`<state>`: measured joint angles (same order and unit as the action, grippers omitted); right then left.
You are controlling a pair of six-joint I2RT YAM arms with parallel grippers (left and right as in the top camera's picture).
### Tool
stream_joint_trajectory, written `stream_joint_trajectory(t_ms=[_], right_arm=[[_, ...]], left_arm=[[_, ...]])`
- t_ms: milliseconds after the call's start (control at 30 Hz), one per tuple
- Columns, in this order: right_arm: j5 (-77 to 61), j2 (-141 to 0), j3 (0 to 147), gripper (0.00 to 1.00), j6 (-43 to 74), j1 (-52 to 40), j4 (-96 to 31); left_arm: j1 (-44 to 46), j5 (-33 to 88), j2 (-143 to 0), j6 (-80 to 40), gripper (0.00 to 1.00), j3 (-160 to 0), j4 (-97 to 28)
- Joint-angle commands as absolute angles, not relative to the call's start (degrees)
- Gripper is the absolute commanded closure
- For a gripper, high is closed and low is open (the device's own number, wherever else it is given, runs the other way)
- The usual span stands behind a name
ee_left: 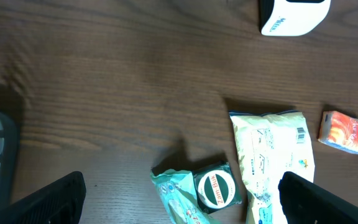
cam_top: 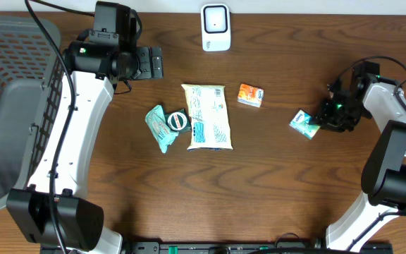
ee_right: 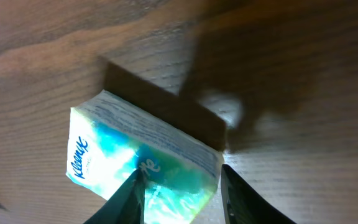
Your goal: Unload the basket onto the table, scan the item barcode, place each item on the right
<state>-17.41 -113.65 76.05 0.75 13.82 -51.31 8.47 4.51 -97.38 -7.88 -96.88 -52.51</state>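
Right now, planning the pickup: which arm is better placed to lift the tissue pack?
Right. The right gripper has one finger over the tissue pack and the other by its end, while the left gripper hangs open, far from it.

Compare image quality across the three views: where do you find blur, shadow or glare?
Overhead: evenly lit, sharp. Left wrist: the left gripper shows dark, soft-edged fingers. Right wrist: the Kleenex pack casts a dark shadow on the table; the right gripper has blurred fingers.
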Motion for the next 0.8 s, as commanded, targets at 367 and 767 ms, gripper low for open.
stream_joint_trajectory(t_ms=[367, 767], right_arm=[[-19.6, -114.7, 67.1, 0.99, -1.8, 14.2, -42.2], [-47.9, -114.6, 80.0, 0.99, -0.5, 14.3, -56.1]], left_arm=[[8.4, 4.0, -97.0, -8.2, 0.02, -97.4, -52.7], [8.4, 4.0, -97.0, -8.2, 0.02, -97.4, -52.7]])
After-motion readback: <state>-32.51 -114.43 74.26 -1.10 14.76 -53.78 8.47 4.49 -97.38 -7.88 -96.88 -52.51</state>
